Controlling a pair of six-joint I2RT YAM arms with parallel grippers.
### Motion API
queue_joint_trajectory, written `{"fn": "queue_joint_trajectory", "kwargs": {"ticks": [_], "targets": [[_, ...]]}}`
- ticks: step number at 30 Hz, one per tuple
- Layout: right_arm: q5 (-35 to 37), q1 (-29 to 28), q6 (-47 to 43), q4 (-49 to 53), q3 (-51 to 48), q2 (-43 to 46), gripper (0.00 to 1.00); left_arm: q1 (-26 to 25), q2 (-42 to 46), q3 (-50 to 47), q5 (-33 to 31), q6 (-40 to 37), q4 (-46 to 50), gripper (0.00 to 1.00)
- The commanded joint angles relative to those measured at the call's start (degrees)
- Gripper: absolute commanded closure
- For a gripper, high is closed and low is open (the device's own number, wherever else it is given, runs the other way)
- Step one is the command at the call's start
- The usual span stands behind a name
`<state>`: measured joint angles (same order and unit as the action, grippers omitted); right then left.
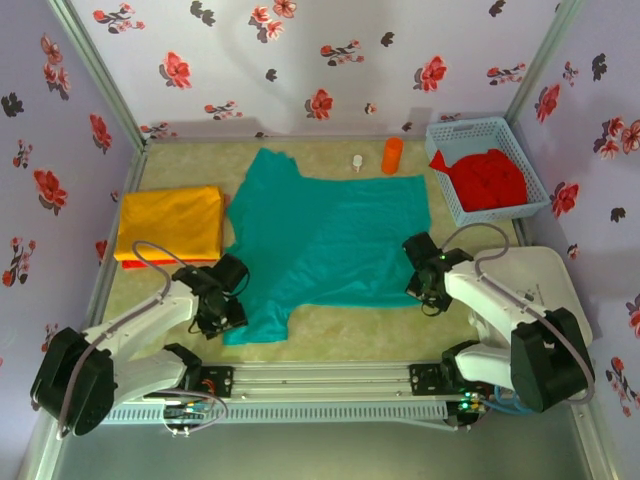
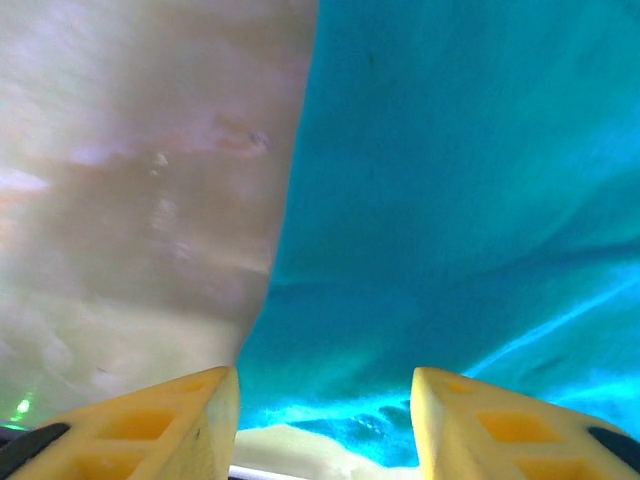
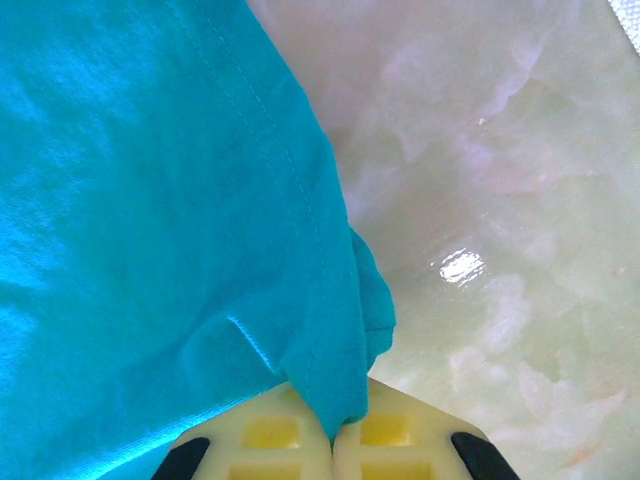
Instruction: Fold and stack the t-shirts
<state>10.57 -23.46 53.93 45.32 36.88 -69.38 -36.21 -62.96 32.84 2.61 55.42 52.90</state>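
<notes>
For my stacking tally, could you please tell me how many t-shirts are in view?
4: teal shirt spread mid-table; yellow shirt folded at left; red edge showing beneath it; red heap in the basket, which may hide more.

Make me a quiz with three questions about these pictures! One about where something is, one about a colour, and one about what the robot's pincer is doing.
1. Where on the table is the folded yellow-orange t-shirt? A right side; B left side; C middle.
2. What colour is the spread-out t-shirt? A red; B white; C teal.
3. The right pincer is: A shut on the spread-out t-shirt's edge; B wide open; C shut on nothing.
Answers: 1 B, it lies at the left in the top view. 2 C, its cloth looks teal in every view. 3 A, the right wrist view shows the hem pinched tight.
</notes>
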Motion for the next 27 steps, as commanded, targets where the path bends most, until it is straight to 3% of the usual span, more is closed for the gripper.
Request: {"fn": "queue_joint_trajectory", "kwargs": {"ticks": [1,8,17,23,27], "targets": [[1.28,0.68,-1.28,1.42,-0.70,-0.58,1.00,-1.87,-0.36,-1.51,2.26,2.41,1.46,0.52],[0.10,0.87,-1.72,0.49,-0.89,-0.68,0.96,-3.31,2.75,-3.02,2.24,5.54,2.70,0.52],[-1.26,0.87,-2.52,0.02,-1.28,0.05,0.78,-4.09,-1.35,-5.47,2.69,6.02,-4.82,0.54],[-1.49,0.87,-2.47,0.72,-2.23,2.41,0.61,-4.05,-2.59,-4.95,2.27,6.13,-7.38,0.63],[-2.22,0.87,-2.13,0.53,-3.10,2.46,0.58,-4.09,-2.88,-5.37,2.10,6.03,-8.61,0.70]]}}
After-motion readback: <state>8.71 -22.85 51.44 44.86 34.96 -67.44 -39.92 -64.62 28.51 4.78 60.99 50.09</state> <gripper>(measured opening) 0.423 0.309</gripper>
